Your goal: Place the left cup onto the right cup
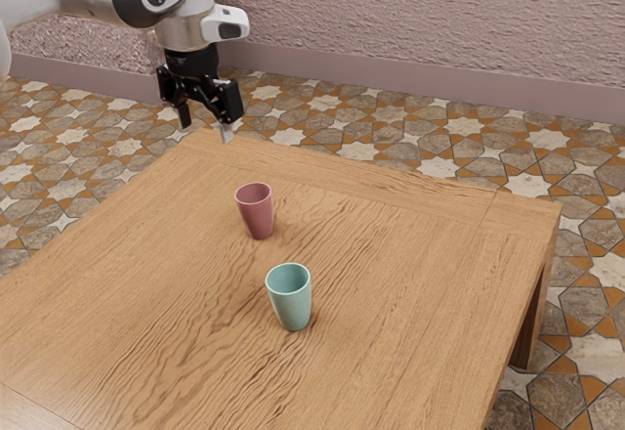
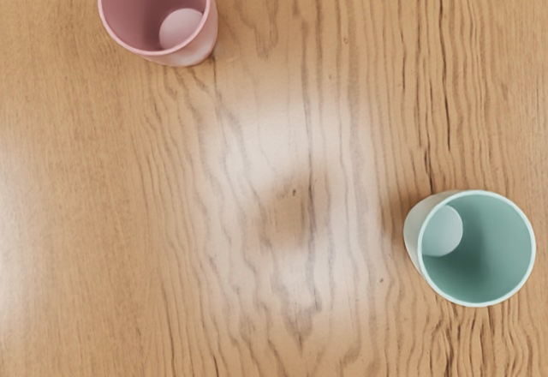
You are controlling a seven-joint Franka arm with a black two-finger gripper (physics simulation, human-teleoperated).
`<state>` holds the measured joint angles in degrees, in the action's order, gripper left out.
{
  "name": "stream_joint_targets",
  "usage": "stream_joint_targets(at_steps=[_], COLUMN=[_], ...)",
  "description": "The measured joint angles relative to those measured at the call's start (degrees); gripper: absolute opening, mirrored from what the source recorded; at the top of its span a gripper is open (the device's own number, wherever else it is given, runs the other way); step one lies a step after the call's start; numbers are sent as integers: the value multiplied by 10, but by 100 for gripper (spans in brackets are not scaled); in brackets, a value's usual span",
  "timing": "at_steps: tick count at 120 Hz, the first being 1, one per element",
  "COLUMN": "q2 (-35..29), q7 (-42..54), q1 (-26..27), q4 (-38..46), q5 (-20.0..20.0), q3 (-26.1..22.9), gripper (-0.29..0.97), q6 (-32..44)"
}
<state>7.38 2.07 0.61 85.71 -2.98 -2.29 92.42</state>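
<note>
Fingers [image 1: 221, 117] spread, empty — pink cup [image 2: 141, 0] partly cut off in wrist view.

Wooden table [image 1: 410, 283], upright pink cup [image 1: 255, 209], upright teal cup [image 1: 289, 295], apart

You have two cups standing upright on the worktop [image 1: 420, 283], both away from its edges. The far cup [image 1: 254, 210] sits around the middle. The near cup [image 1: 289, 295] stands in front of it and slightly toward the exterior view's right, close by but not touching. The gripper [image 1: 205, 132] hangs above the worktop's far edge, behind the far cup and toward the exterior view's left, well apart from both cups.
</note>
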Motion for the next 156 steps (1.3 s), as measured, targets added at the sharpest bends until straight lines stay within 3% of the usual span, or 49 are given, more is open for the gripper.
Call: stream_joint_targets(at_steps=[53, 156], q2=[28, 200], q7=[0, 4], q1=[-3, -29], q4=[-3, -84], q5=[-4, 17], q3=[0, 16], gripper=[68, 66], q6=[23, 87])
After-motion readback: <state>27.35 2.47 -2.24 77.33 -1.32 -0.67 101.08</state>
